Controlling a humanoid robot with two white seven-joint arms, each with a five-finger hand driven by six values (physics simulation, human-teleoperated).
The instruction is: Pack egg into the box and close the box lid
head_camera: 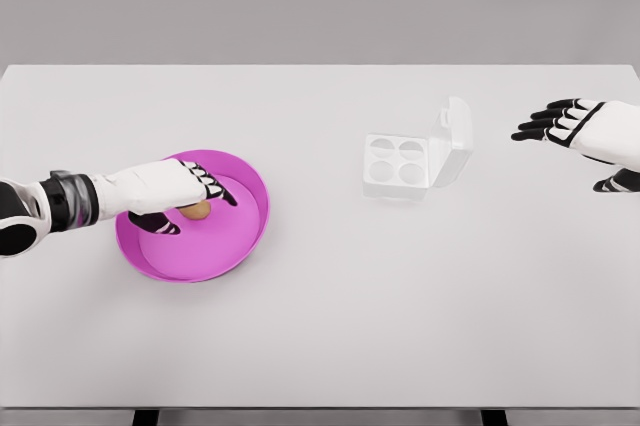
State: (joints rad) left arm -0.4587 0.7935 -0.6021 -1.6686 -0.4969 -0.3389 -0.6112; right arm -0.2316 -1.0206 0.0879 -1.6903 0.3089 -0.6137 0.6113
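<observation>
Your left hand point(178, 196) sits over the magenta plate point(240, 246) near the desk's point(320, 336) left edge, fingers still open over and beside the brown egg point(196, 211); it is not a grasp yet, with the egg still low inside the plate. Toward the middle-right of the desk stands the white egg box point(398, 166), four round cups all bare, its lid point(455, 141) hinged on the right side and standing up, tilted open. Your right hand point(560, 124) hangs by the desk's right edge, just beside the box lid but apart from it, fingers stretched out flat toward the box and holding nothing.
</observation>
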